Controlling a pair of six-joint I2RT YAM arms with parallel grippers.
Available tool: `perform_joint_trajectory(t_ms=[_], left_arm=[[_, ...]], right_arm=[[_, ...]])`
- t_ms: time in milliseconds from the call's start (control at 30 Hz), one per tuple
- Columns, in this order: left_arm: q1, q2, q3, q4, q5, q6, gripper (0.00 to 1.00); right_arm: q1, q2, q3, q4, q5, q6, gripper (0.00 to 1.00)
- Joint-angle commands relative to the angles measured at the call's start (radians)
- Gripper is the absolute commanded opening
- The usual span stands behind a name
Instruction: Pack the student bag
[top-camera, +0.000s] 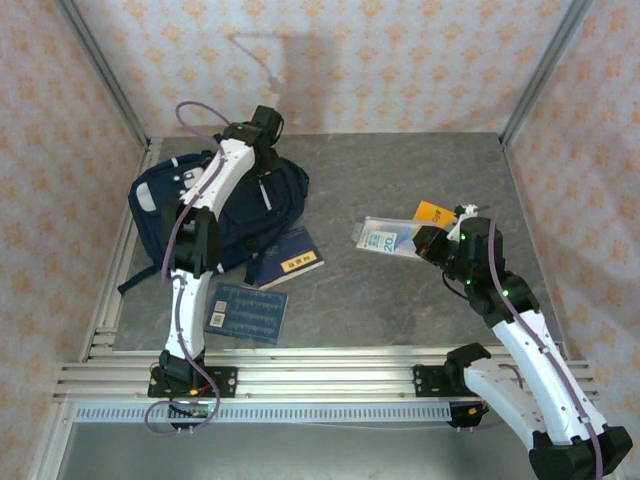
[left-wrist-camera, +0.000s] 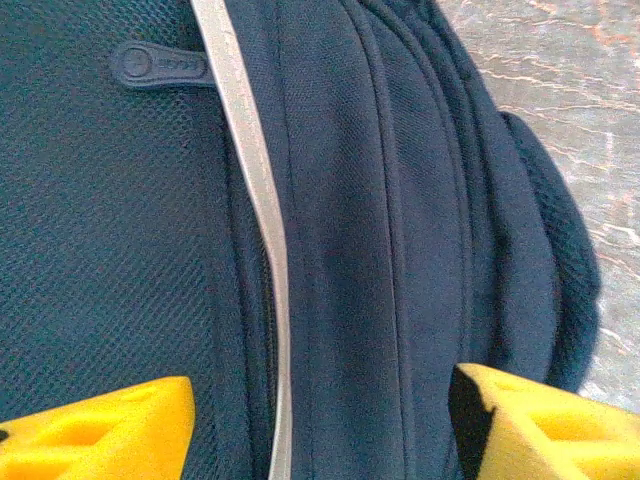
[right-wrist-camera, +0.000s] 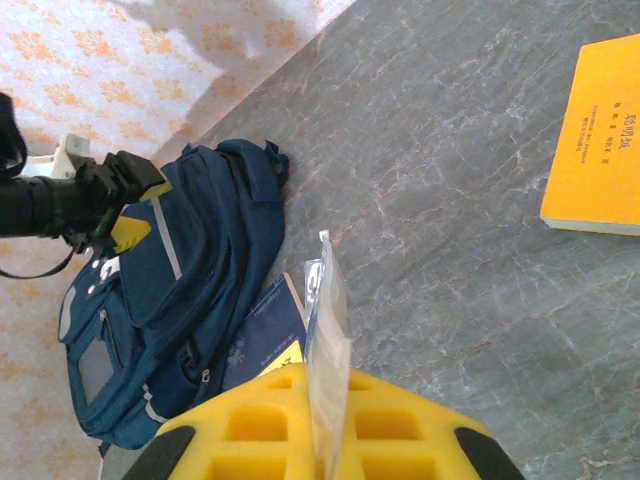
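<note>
Legibly, the clear pouch (top-camera: 385, 237) shows "20".

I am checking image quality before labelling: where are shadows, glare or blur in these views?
Top external: sharp; the left arm casts a soft shadow on the back wall. Left wrist: the student bag weave is sharp, its grey stripe shines pale, yellow fingers slightly soft. Right wrist: the clear plastic sleeve glares white; the orange booklet print is soft.

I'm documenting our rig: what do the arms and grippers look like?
The left arm and right arm have white shells, black joints. A purple cable loops along the left; green lights dot the right. Left gripper and right gripper: yellow fingers with square recesses.
</note>
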Motion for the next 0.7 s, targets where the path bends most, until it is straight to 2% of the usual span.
perform_joint_trajectory(t_ms=[0, 33, 100, 167, 233, 267, 433, 667], left_arm=[[0.02, 0.039, 0.082, -0.058, -0.027, -0.024, 0.63], [0.024, 0.052, 0.089, -0.054, -0.026, -0.026, 0.6], [0.035, 0.065, 0.091, -0.027, -0.011, -0.022, 0.47], [0.038, 0.067, 0.091, 0.012, 0.005, -0.001, 0.2], [0.037, 0.067, 0.1, 0.046, 0.039, 0.015, 0.03], [0.037, 0.068, 0.117, 0.048, 0.06, 0.02, 0.0], [-0.003, 0.034, 0.209, 0.005, 0.098, 0.079, 0.0], [-0.071, -0.19, 0.128, 0.019, 0.229, 0.225, 0.0]], right_arm=[[-0.002, -0.023, 0.006, -0.01, 0.037, -0.028, 0.0], [-0.003, -0.029, -0.002, -0.002, 0.039, -0.024, 0.0], [-0.003, -0.032, -0.014, 0.02, 0.032, -0.015, 0.0], [-0.003, -0.027, -0.023, 0.032, 0.027, -0.013, 0.0], [-0.003, -0.022, -0.019, 0.024, 0.033, -0.015, 0.0], [-0.003, -0.023, -0.015, 0.018, 0.036, -0.023, 0.0], [-0.003, -0.026, 0.034, -0.032, 0.094, -0.077, 0.0], [-0.003, -0.01, 0.113, -0.019, 0.136, -0.113, 0.0]])
